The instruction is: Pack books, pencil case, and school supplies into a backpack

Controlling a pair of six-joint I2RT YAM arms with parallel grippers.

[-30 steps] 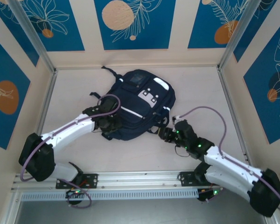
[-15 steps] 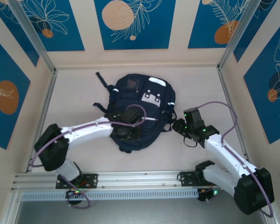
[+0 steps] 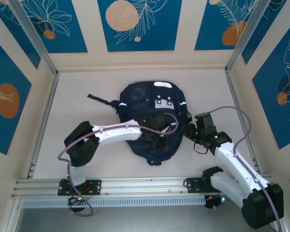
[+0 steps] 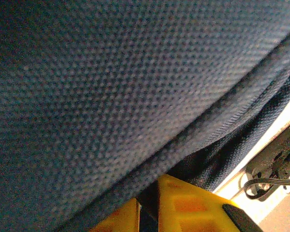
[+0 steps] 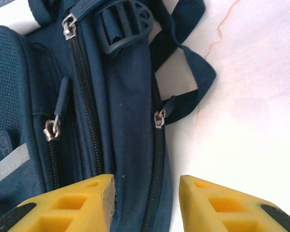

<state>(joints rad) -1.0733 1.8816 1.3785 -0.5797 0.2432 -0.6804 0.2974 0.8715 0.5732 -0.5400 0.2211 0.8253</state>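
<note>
Navy fabric with thin white stripes: backpack (image 3: 152, 113), lying flat in the middle of the pale table (image 3: 77, 87), front panel up. White buckles (image 3: 163, 102) toward the far wall, one dark strap (image 3: 99, 99) trailing off to the left.

Left gripper (image 3: 157, 141) down on the near half of the backpack, reached across from the left. Seen from the left wrist, yellow fingers (image 4: 183, 205) nearly together with only a narrow slot between. Coarse navy weave pressed close above, dark cloth showing in the slot. Pinching that cloth or merely touching it: cannot tell.

Right gripper (image 3: 188, 131) at the backpack's right edge, low over the table. Released: jaws well apart, nothing clamped. One finger over the side panel, the other over bare tabletop, with the edge seam lying between. Just ahead, seen from the right wrist, zip tracks running lengthwise. Three metal zip pulls (image 5: 50, 128) there, one by the buckle, one on the side pocket, one nearer the edge. Farther on, a dark buckle (image 5: 123, 21) and a looped side strap (image 5: 188, 72) resting on the table.
</note>
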